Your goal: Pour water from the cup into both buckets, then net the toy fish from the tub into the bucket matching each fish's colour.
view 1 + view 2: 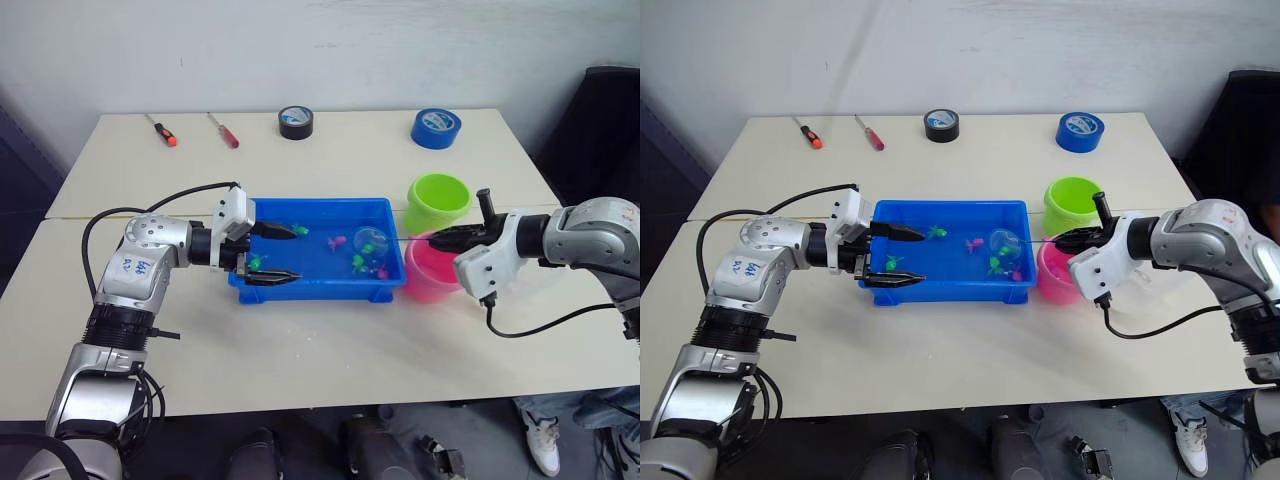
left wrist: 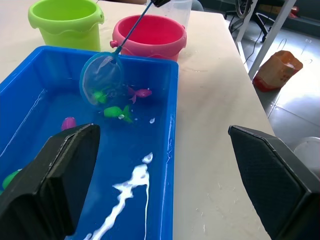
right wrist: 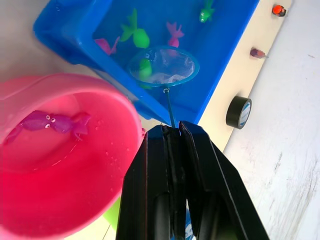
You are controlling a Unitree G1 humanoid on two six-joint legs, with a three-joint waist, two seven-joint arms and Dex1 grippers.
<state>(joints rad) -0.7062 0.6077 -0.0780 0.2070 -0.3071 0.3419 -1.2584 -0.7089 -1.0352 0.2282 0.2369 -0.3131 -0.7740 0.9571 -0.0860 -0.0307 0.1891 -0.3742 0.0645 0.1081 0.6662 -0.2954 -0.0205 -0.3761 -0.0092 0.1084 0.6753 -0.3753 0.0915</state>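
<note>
The blue tub [image 1: 262, 285] sits mid-table, holding water and several toy fish, green [image 3: 135, 34] and pink [image 3: 174, 34]. My right gripper [image 1: 447, 238] is shut on the net's thin handle. The net [image 2: 102, 80] hangs over the tub's right part with a green fish [image 3: 145, 67] beneath its mesh. Right of the tub stand the green bucket [image 1: 438, 200] and the pink bucket [image 1: 428, 275]; a magenta fish [image 3: 50, 121] lies in the pink one. The clear cup [image 2: 180, 12] stands right of the pink bucket. My left gripper [image 1: 280, 254] is open at the tub's left end, one finger inside the front wall, one outside.
Along the table's far edge lie two red-handled screwdrivers [image 1: 163, 131] [image 1: 224, 131], a black tape roll [image 1: 296, 122] and a blue tape roll [image 1: 436, 128]. Bare tabletop [image 1: 330, 350] runs in front of the tub. The table's right edge is close beyond the buckets.
</note>
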